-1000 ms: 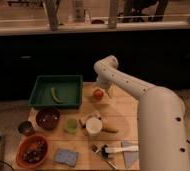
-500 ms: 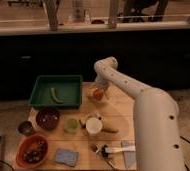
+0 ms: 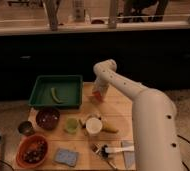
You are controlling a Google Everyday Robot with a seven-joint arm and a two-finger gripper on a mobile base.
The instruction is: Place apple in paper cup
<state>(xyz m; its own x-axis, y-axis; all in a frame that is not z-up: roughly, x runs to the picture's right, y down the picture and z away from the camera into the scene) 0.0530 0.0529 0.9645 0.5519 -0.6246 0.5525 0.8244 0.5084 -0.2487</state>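
The apple (image 3: 96, 96) is a small red-orange fruit on the wooden table, at its far middle, just right of the green tray. My gripper (image 3: 99, 92) hangs from the white arm right over it, at or around the apple. The paper cup (image 3: 93, 125) is a short white cup standing upright nearer the front, below the apple and apart from it.
A green tray (image 3: 43, 100) with a curved green vegetable (image 3: 55, 95) is at the back left. A dark bowl (image 3: 48, 118), a light green cup (image 3: 71, 125), a grey metal cup (image 3: 25, 128), an orange bowl (image 3: 32, 151), a blue sponge (image 3: 66, 157), a yellow-brown item (image 3: 109, 128) and utensils (image 3: 109, 150) lie around.
The arm has shifted slightly left and lowered the gripper onto the apple. The apple and cup have stayed in place.
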